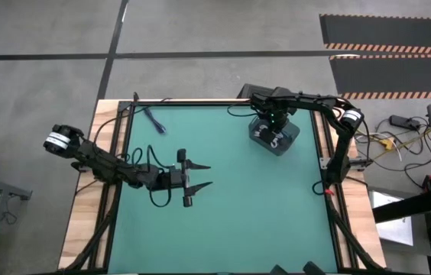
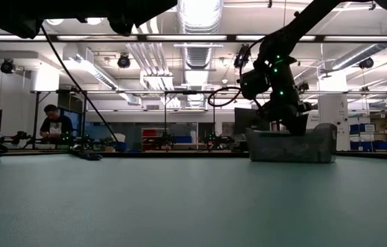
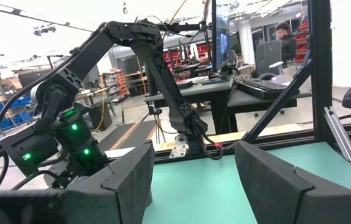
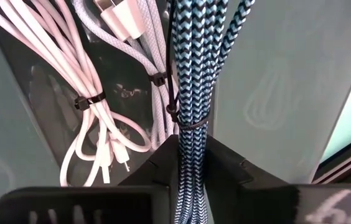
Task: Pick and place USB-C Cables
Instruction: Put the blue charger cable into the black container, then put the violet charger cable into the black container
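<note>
A grey bin stands on the green mat at the far right. My right gripper reaches down into it and is shut on a teal braided cable bundle. Two white cable bundles lie in the bin beside it. A dark blue cable bundle lies on the mat at the far left; it also shows in the low view. My left gripper hangs open and empty over the mat's left half. My right gripper pinches the teal bundle between its two fingers, just past the black tie around its strands. The fingers come from above, pointing down into the bin, and lie along the bundle. Whether the bundle is clear of the bin's floor cannot be told.
The bin's walls stand close around my right gripper. The table's metal frame runs along the mat's edges. Black robot wiring loops beside my left arm. A person sits in the room beyond the table.
</note>
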Available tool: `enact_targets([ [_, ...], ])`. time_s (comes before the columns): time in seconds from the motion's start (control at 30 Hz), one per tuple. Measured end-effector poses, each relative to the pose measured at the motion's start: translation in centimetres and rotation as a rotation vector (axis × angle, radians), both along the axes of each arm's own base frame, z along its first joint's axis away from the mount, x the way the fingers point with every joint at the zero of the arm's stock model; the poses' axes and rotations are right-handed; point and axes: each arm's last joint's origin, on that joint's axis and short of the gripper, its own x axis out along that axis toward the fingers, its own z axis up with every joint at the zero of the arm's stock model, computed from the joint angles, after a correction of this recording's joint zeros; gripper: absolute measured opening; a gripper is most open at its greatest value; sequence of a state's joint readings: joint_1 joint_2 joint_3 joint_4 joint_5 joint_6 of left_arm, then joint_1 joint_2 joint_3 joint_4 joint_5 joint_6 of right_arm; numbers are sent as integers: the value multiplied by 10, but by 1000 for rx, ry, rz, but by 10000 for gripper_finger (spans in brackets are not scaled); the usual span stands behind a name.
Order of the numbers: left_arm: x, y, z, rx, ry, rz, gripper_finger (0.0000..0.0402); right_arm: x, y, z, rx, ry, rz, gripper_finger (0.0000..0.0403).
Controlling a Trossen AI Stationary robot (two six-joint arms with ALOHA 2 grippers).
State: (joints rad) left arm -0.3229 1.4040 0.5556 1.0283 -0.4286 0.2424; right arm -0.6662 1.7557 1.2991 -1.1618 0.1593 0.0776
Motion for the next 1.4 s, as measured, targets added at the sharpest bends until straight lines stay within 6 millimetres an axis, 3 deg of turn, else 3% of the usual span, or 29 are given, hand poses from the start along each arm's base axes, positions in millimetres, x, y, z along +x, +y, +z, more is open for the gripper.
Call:
enact_targets([
  [0.43,0,0,-2,7,25,0,210,-1,1,3,8,10,0,106],
  [0.73,1,0,-3,-19,26,3,210,-9,14,43,-61,-72,-43,91],
  [0.9,1,3,-5,-69,41,74,210,-8,28,71,-165,-222,-33,80],
  [1.1,1,7,-5,-137,32,157,210,9,51,95,-330,-519,61,70],
  [1.23,1,7,-6,-188,30,160,210,19,72,100,-402,-683,171,68],
  [1.4,1,8,-8,-235,34,163,210,22,102,90,-471,-852,326,67],
])
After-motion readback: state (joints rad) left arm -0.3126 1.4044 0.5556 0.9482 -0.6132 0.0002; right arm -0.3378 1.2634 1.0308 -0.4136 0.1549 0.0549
